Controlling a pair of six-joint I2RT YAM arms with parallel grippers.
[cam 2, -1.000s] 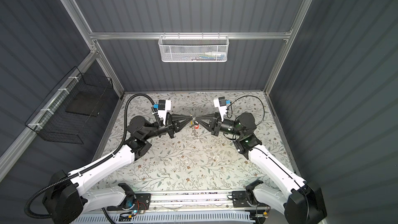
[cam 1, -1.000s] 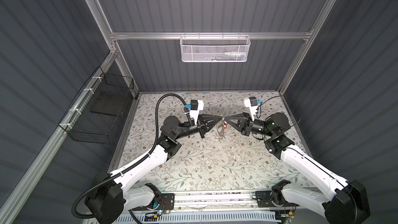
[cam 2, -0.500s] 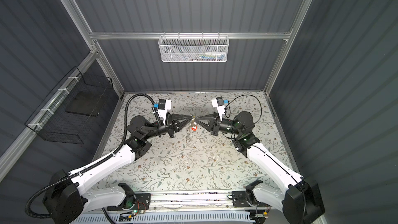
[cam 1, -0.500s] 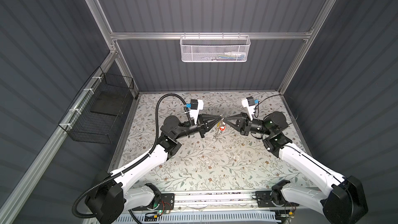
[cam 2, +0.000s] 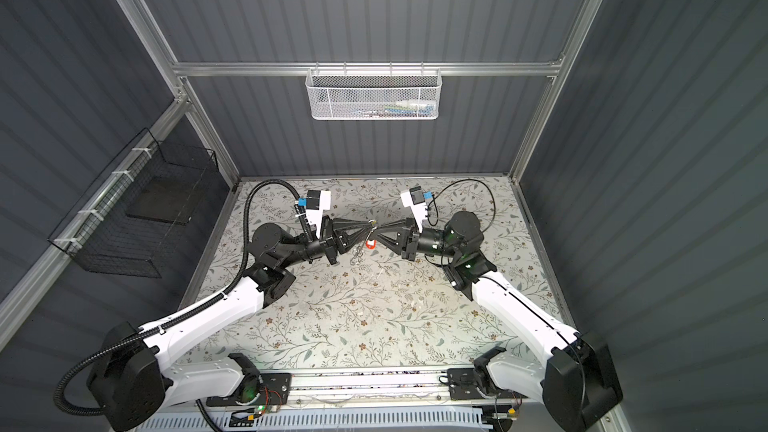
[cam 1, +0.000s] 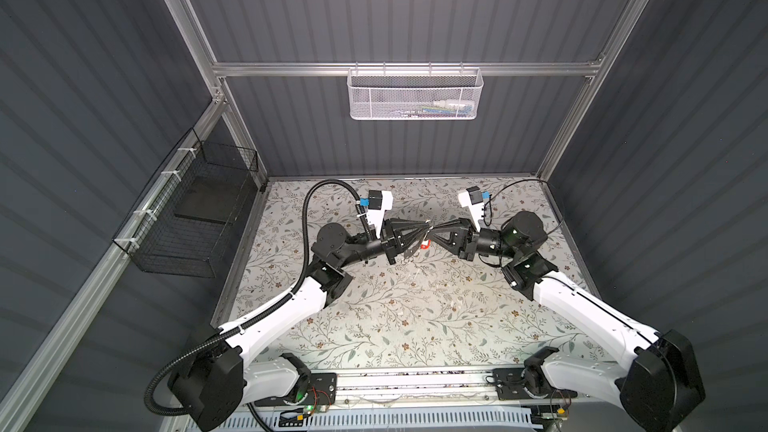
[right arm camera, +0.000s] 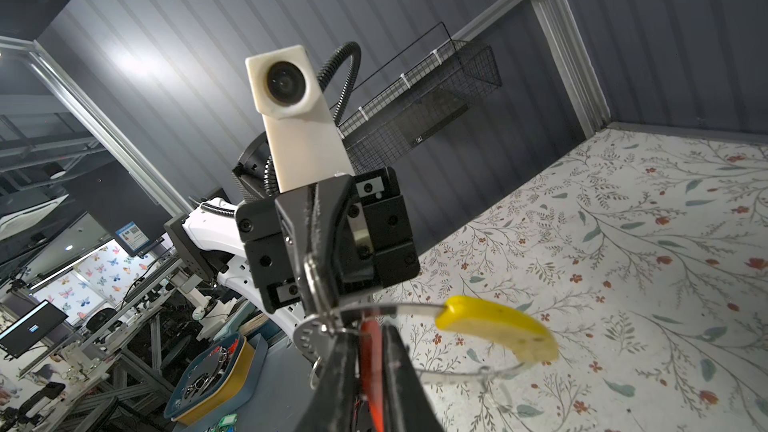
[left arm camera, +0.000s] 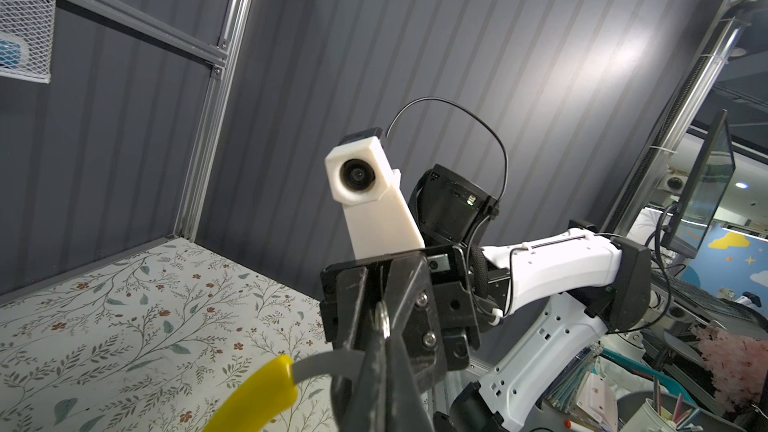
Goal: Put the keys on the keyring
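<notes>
We see the left gripper [cam 1: 424, 226] clamped tight on the grey band of the keyring [right arm camera: 494, 326], which hangs in the air above the table [cam 1: 415, 317], between the two arms. The keys [right arm camera: 370, 367] sit between the barely parted fingers of the right gripper [cam 1: 436, 228]; we cannot tell whether it grips them

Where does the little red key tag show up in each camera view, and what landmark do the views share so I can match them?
Top view: red tag, just right of centre, over the floral tabletop.
Top view: red tag, just left of centre.
Left wrist: not visible.
Right wrist: red tag, edge-on between the fingers of the right gripper.
Shared landmark: the floral tabletop, seen in all four.
</notes>
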